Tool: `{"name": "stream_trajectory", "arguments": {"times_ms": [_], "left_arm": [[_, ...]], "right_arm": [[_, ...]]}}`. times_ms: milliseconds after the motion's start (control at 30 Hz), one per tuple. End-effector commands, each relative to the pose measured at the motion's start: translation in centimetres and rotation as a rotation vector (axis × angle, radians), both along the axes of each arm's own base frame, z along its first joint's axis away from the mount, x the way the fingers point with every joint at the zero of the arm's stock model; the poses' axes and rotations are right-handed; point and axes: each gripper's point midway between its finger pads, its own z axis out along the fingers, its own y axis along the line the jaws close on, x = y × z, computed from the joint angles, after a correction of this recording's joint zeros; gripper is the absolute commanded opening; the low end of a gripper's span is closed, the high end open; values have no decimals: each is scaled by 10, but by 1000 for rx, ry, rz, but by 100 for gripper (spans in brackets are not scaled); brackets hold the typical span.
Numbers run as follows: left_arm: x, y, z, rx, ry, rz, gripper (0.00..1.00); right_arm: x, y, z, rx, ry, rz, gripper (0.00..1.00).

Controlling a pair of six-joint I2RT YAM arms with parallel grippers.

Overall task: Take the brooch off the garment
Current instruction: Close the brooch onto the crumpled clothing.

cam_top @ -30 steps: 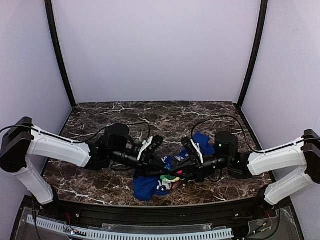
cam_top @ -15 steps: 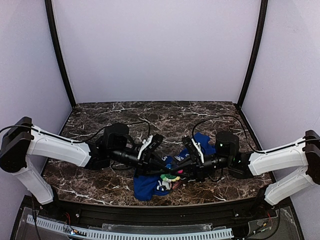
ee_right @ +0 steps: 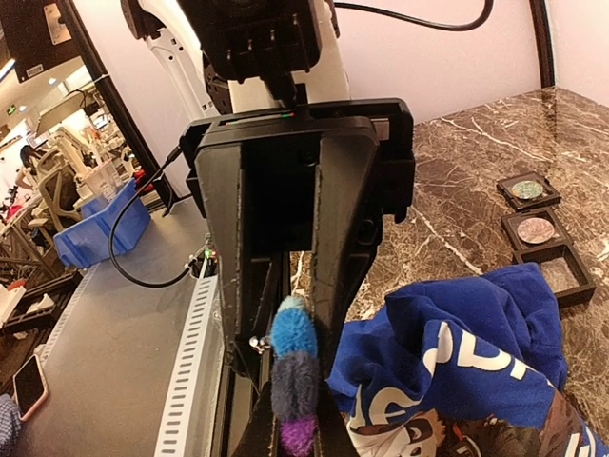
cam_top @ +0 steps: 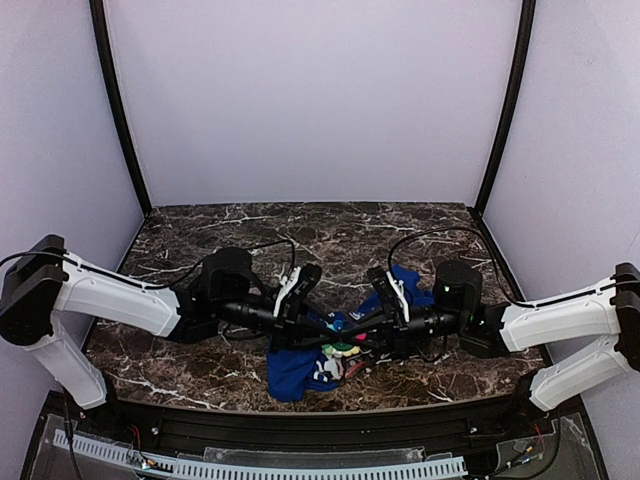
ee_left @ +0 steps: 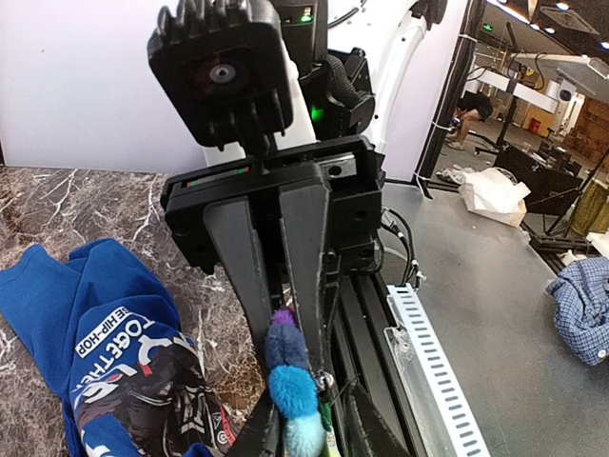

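We count one dark marble table, white-veined, and two arms on it: the left arm and the right arm. Each reaches inward, low over the near middle of the table, and they meet tip to tip.

There is one garment. It is blue with a printed front, lies crumpled under the meeting point, and spreads toward the near edge and out beneath the right arm.

Of grippers we count two. The left gripper has its jaws narrow, and its two fingers touch the blue fuzzy end of the brooch on either side. The right gripper has its jaws drawn almost together, pinched on the purple end.

Three small dark square trays sit in a row on the marble beyond the garment. Two of them show a round disc inside.

There is one brooch. From above it is a tiny green, yellow and pink spot. From the wrists it is a short string of fuzzy balls in blue, teal and purple. It lies directly between the two grippers, gripped at both ends, just above the garment's printed part. We cannot tell whether it touches the cloth.
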Motion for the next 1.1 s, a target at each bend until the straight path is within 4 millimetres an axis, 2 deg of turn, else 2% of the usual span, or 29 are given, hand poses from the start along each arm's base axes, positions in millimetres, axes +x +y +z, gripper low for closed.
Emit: {"name": "stream_trajectory", "arguments": {"times_ms": [0, 133, 267, 400, 433, 500, 567, 633, 700, 800, 900, 1067], "left_arm": [[-13, 1, 26, -74, -49, -25, 24], [-13, 1, 27, -77, -54, -18, 25], [-9, 2, 25, -76, -60, 5, 31], [-4, 4, 24, -84, -77, 42, 47], [-4, 4, 23, -83, -81, 45, 55], [0, 4, 22, -82, -89, 67, 63], [5, 3, 21, -81, -96, 97, 71], [9, 3, 20, -77, -100, 119, 73], [10, 2, 18, -72, -97, 119, 68], [9, 0, 18, -75, -91, 111, 53], [8, 0, 20, -83, -88, 104, 46], [6, -1, 24, -99, -85, 90, 26]], "right_arm": [[9, 3, 16, 54, -26, -46, 0], [11, 3, 18, 66, -21, -60, 0], [15, -1, 23, 87, -22, -95, 0], [23, -5, 26, 110, -15, -154, 0], [25, -7, 27, 116, -13, -172, 0], [27, -9, 31, 141, -16, -192, 0], [27, -11, 34, 160, -16, -198, 0], [25, -12, 37, 178, -16, -194, 0], [25, -11, 39, 186, -18, -190, 0], [22, -11, 39, 189, -21, -174, 0], [20, -10, 39, 189, -22, -158, 0], [13, -9, 38, 187, -17, -119, 0]]}}
